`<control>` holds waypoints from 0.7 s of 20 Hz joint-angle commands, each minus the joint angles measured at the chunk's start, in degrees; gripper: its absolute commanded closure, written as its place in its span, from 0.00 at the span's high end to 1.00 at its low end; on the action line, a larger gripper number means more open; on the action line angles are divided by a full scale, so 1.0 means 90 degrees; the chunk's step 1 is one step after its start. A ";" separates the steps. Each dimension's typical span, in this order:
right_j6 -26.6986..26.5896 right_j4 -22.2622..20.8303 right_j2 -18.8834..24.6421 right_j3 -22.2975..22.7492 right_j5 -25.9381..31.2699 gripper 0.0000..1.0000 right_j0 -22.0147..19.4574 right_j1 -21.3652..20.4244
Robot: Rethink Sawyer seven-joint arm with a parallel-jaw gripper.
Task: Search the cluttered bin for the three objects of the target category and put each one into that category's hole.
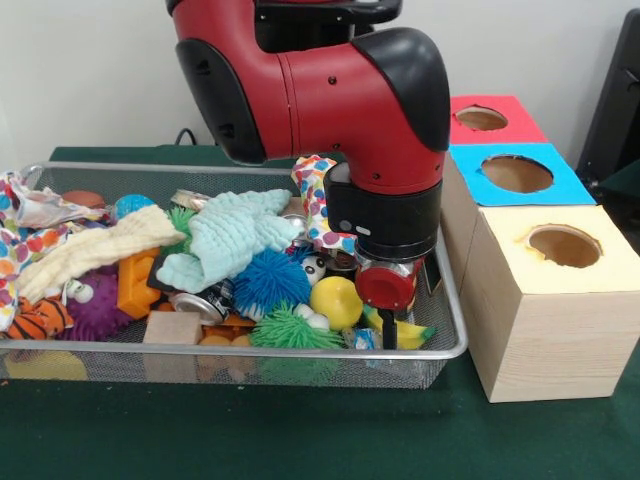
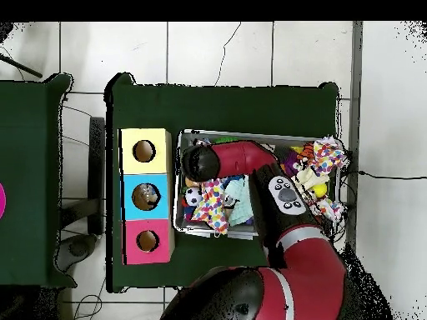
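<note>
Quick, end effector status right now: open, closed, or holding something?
End effector: down inside the wire mesh bin at the end nearest the wooden boxes; open or closed cannot be told, and no grasped object is visible.

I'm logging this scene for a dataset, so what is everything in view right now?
bin: one, silver wire mesh, on the green table.
mint cloth: one, on top of the pile, mid-bin.
pale yellow cloth: one, left part of bin.
polka-dot cloth: one, white with coloured dots, behind the arm.
printed plastic bags: count unclear, bin's left end.
spiky balls: blue, green, purple.
yellow ball: one, near the gripper.
wooden boxes: three, tops red, blue, yellow, right of bin.
gripper: one, lowered into bin's right end.
</note>
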 commanded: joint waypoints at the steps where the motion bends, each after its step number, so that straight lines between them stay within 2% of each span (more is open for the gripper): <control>1: 0.0429 0.0068 0.0240 -0.0623 0.0173 1.00 -0.0237 0.0779; 14: 0.0646 0.0323 0.0105 -0.0368 0.0631 1.00 -0.0048 0.0215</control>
